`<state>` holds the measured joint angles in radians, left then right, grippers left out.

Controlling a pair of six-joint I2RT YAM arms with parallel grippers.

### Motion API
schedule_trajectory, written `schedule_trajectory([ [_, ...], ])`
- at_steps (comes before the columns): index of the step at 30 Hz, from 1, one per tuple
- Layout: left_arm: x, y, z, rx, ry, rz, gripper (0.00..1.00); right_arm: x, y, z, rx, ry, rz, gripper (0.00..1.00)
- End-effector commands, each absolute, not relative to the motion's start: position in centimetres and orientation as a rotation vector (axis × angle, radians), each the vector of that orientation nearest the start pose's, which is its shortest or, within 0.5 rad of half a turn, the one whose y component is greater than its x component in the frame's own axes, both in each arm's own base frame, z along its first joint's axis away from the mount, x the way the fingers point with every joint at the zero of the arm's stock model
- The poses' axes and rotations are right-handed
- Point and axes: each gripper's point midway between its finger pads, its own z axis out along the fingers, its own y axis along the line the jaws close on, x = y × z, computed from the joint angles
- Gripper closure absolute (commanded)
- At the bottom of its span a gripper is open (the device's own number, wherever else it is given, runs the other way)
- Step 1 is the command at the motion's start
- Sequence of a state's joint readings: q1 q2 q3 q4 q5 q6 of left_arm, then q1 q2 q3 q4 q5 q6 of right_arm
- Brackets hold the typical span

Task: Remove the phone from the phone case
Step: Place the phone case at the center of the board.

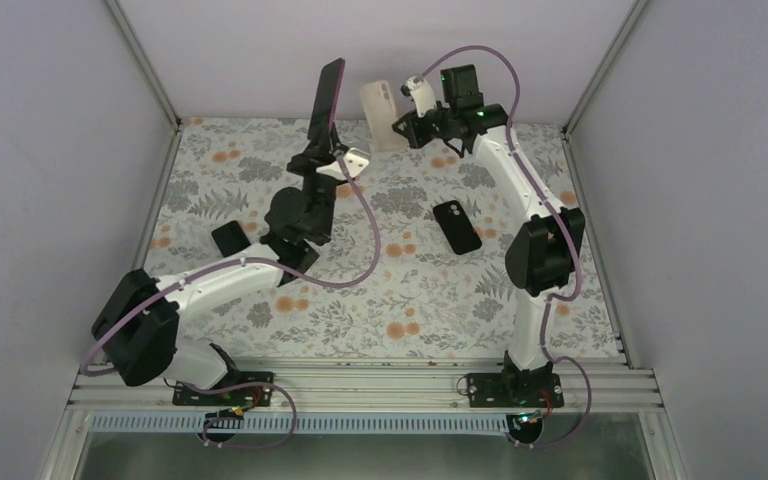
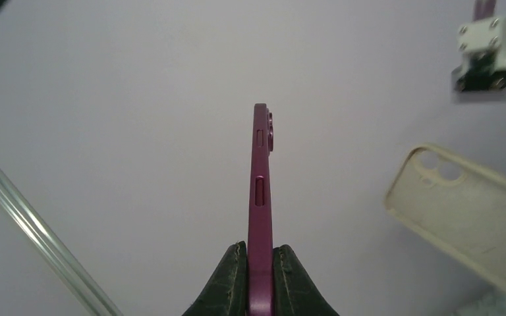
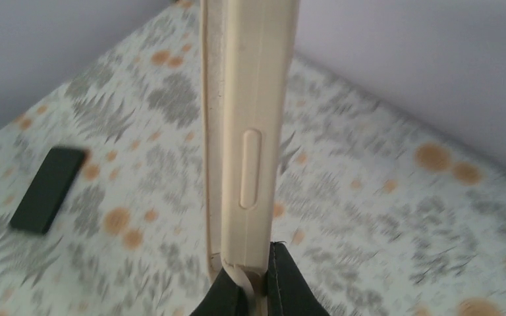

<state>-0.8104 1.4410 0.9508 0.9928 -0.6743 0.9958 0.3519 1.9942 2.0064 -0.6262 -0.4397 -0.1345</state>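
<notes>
Magenta phone [image 1: 326,100] clamped by its lower end in left gripper [image 1: 320,155], raised well above floral mat [image 1: 410,300], near upright with a slight lean. From left wrist view, phone [image 2: 261,197] edge-on, side buttons and camera bump showing, dark pads [image 2: 234,283] pressed against both faces. Cream case [image 1: 380,115] apart from phone, just to its right, also lifted off mat. Case [image 2: 461,210] empty, camera cut-out visible. Right gripper [image 1: 407,125] closed on case's lower rim, dark fingers [image 3: 290,283] pinching thin wall, case [image 3: 250,131] rising upright from them. Two black phone-shaped slabs flat on mat, well apart: one near centre [image 1: 457,226], one beside left arm [image 1: 228,237].
</notes>
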Motion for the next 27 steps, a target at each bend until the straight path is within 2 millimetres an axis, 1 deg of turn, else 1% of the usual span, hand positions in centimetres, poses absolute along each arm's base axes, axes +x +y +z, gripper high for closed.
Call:
schedule_trajectory([
  [1,36.8,-20.4,39.2,0.496,1.198,0.484,0.98,42.8,26.7,19.7,-1.097,2.301,0.946,0.97],
  [3,37.3,-19.7,37.3,0.549,1.250,0.482,0.98,39.1,26.2,15.9,-1.220,2.407,1.029,0.97],
  [5,37.4,-19.3,36.0,0.593,1.277,0.477,0.98,35.7,24.9,11.7,-1.285,2.528,1.014,0.97],
  [6,37.3,-19.1,35.5,0.614,1.289,0.471,0.98,34.5,24.4,10.2,-1.302,2.571,0.986,0.97],
  [7,37.2,-19.0,35.0,0.633,1.303,0.465,0.98,33.7,23.9,9.2,-1.305,2.602,0.976,0.97],
  [9,37.1,-19.4,34.1,0.688,1.327,0.429,0.98,31.9,23.4,7.8,-1.318,2.656,1.009,0.97],
  [11,37.0,-20.0,33.2,0.747,1.347,0.393,0.98,31.0,22.8,6.8,-1.315,2.702,1.007,0.97],
  [12,36.9,-20.3,32.8,0.772,1.355,0.375,0.98,30.9,22.5,6.3,-1.312,2.724,0.981,0.92],
  [14,36.8,-21.1,32.0,0.824,1.377,0.331,0.98,31.0,21.7,6.0,-1.319,2.746,0.902,0.23],
  [15,36.8,-21.5,31.4,0.861,1.392,0.307,0.98,31.0,21.2,6.3,-1.334,2.747,0.850,0.03],
  [16,36.7,-21.8,30.8,0.889,1.406,0.289,0.98,31.3,20.6,6.6,-1.344,2.741,0.772,0.01],
  [18,36.3,-22.6,29.7,0.952,1.426,0.245,0.98,32.4,19.1,8.2,-1.333,2.699,0.591,0.00],
  [22,35.9,-23.2,27.3,1.032,1.469,0.188,0.98,35.1,15.8,13.2,-1.242,2.583,0.258,0.00],
  [26,36.8,-23.2,24.1,1.092,1.556,0.141,0.98,37.7,12.3,17.8,-1.067,2.472,-0.026,0.00],
  [27,37.2,-23.1,23.1,1.102,1.580,0.143,0.98,37.8,11.6,18.8,-1.028,2.447,-0.066,0.00],
])
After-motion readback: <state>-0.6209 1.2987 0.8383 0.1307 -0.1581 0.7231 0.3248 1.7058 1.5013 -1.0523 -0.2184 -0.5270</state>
